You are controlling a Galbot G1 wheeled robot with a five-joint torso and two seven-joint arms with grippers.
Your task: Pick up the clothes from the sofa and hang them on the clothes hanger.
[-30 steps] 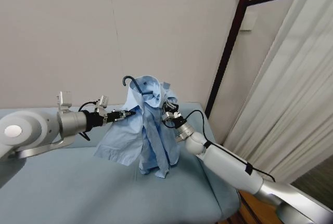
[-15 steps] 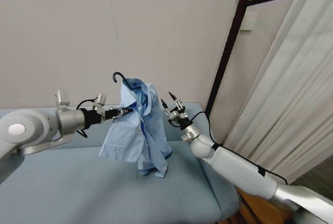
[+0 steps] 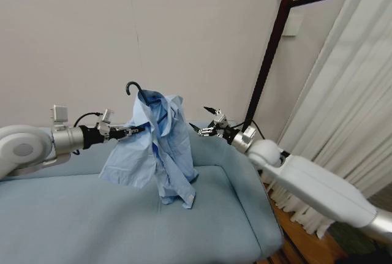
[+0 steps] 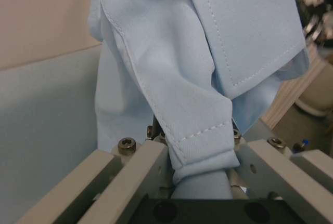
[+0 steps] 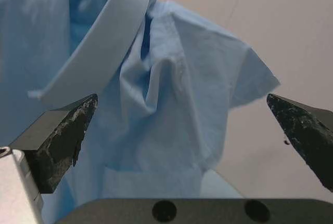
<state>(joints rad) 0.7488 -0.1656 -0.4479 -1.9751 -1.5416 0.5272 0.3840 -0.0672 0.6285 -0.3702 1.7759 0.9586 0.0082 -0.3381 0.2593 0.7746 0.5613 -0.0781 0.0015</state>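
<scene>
The crumpled light blue woven shirt hangs on a black hook-topped hanger above the pale blue padded sofa, its stitched shoulder fold clamped in the left pincer. The right pincer gapes wide just beside the shirt, seemingly not touching it.

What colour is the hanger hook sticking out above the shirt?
Black; the hanger hook shows best in the head view, above the light-blue shirt.

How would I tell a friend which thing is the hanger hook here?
Start at the pale blue sofa. Above it the left tool holds up a light blue shirt. The hook is the thin curl poking out above the collar, dark and wiry where everything around it is pale cloth or wall.
</scene>
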